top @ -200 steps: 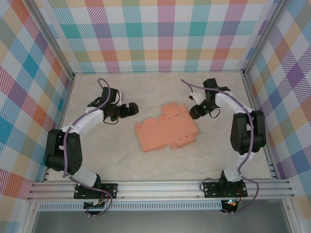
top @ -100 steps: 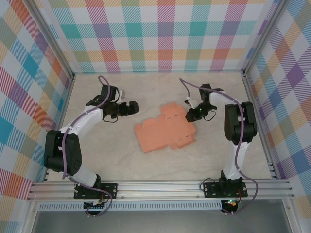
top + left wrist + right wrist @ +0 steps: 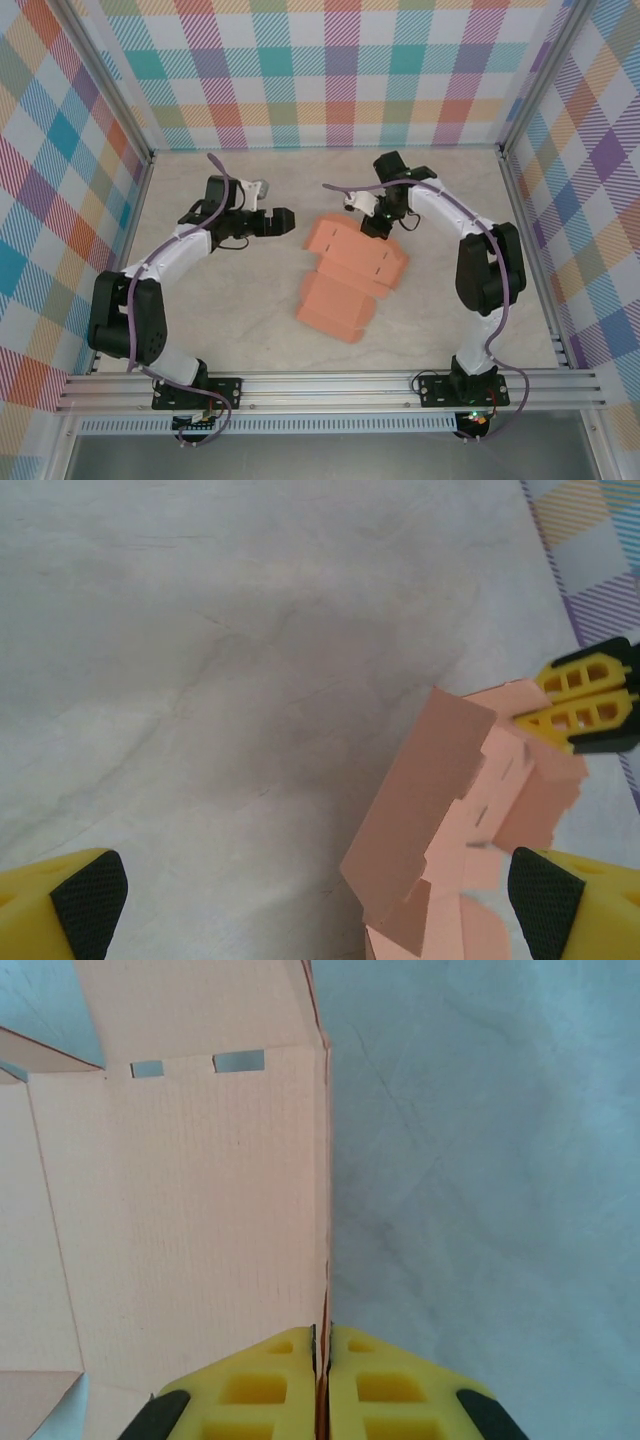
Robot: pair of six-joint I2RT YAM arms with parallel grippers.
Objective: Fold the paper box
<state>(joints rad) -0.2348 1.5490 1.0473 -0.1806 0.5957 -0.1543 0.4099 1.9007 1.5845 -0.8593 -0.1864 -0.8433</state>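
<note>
The paper box is a salmon-orange die-cut sheet in the middle of the table, with its far part raised and its near part flat. My right gripper is shut on the sheet's far edge. In the right wrist view the yellow fingers pinch the thin cardboard edge, and the panel with two slots spreads to the left. My left gripper stands open, left of the box and apart from it. Its wrist view shows the raised sheet ahead on the right, with the right gripper's fingers behind it.
The pale marbled table is walled by checkered panels on three sides. An aluminium rail runs along the near edge, by the arm bases. Bare table lies left of and in front of the box.
My right gripper has swung left to the box's far edge and shut on it. The sheet has been pulled up and has shifted. My left gripper has edged right, still open.
</note>
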